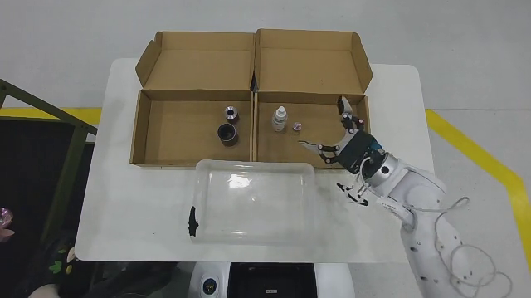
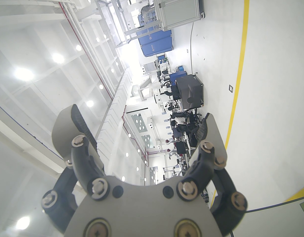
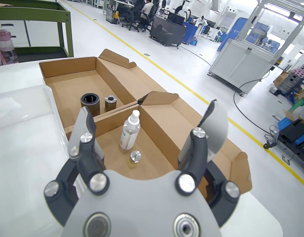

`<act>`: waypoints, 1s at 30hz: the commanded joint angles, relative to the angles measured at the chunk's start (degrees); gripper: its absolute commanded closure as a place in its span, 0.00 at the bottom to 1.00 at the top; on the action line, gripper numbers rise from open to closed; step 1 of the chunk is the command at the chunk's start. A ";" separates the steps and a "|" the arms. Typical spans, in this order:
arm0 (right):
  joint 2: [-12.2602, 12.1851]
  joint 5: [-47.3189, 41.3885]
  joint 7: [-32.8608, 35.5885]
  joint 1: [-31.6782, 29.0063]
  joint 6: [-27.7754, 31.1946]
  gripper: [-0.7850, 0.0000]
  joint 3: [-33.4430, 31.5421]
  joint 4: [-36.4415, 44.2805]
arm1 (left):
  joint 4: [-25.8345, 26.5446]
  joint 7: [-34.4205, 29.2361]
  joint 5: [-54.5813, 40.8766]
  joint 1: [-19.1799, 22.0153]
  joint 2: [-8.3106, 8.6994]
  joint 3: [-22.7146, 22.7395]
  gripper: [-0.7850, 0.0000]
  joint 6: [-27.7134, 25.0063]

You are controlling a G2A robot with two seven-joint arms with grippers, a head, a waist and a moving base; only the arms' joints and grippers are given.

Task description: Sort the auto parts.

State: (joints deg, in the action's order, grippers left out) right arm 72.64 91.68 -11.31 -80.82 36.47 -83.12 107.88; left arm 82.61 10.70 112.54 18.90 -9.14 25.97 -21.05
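Right claw point(image 1: 323, 124) spread, empty, over right box point(image 1: 278, 150) at bench far edge.
Bottle point(image 1: 280, 119) and cap point(image 1: 297, 125) inside; cylinders point(image 1: 227, 134) grouped in left box point(image 1: 174, 132).
Black thing on left rim of tray point(image 1: 257, 211), tray empty.
Left claw point(image 2: 141, 111) spread, empty.
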 commanded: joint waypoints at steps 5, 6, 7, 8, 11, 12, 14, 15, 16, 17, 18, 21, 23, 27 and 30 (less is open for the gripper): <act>-0.54 -1.37 -3.73 -3.92 -2.06 0.00 -3.44 -1.22 | 0.00 0.00 0.00 0.00 0.00 0.00 0.00 0.00; -0.59 -2.11 -3.96 -4.51 -2.56 0.00 -4.00 -1.37 | 0.00 0.00 0.00 0.00 0.00 0.00 0.00 0.00; -0.66 -2.64 -4.00 -5.02 -2.92 0.00 -4.55 -1.52 | 0.00 0.00 0.00 0.00 0.00 0.00 0.00 0.00; -0.72 -3.29 -4.00 -5.47 -3.23 0.00 -5.13 -1.77 | 0.00 0.00 0.00 0.00 0.00 0.00 0.00 0.00; -0.95 -3.49 -2.90 -6.38 -4.22 0.00 -6.53 -1.63 | 0.00 0.00 0.00 0.00 0.00 0.00 0.00 0.00; -0.99 -3.98 -3.06 -6.75 -4.69 0.00 -6.92 -1.53 | 0.00 0.00 0.00 0.00 0.00 0.00 0.00 0.00; -1.14 -4.45 -3.14 -7.42 -4.83 0.00 -7.80 -1.55 | 0.00 0.00 0.00 0.00 0.00 0.00 0.00 0.00; -1.20 -4.65 -3.15 -7.71 -5.20 0.00 -8.23 -1.43 | 0.00 0.00 0.00 0.00 0.00 0.00 0.00 0.00; -1.25 -4.88 -3.20 -8.02 -5.28 0.00 -8.50 -1.37 | 0.00 0.00 0.00 0.00 0.00 0.00 0.00 0.00; -1.32 -5.01 -3.11 -8.25 -5.27 0.00 -8.74 -1.32 | 0.00 0.00 0.00 0.00 0.00 0.00 0.00 0.00; -1.38 -5.12 -3.07 -8.42 -5.30 0.00 -8.95 -1.28 | 0.00 0.00 0.00 0.00 0.00 0.00 0.00 0.00; -1.45 -5.41 -3.08 -8.62 -5.35 0.00 -9.25 -1.44 | 0.00 0.00 0.00 0.00 0.00 0.00 0.00 0.00; -1.45 -5.42 -3.08 -8.63 -5.35 0.00 -9.26 -1.43 | 0.00 0.00 0.00 0.00 0.00 0.00 0.00 0.00; -1.45 -5.41 -3.08 -8.62 -5.35 0.00 -9.25 -1.44 | 0.00 0.00 0.00 0.00 0.00 0.00 0.00 0.00; -1.45 -5.41 -3.08 -8.62 -5.35 0.00 -9.25 -1.44 | 0.00 0.00 0.00 0.00 0.00 0.00 0.00 0.00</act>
State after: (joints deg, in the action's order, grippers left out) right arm 71.19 86.28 -14.39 -89.44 31.11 -92.36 106.44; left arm 82.61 10.70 112.54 18.90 -9.14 25.97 -21.05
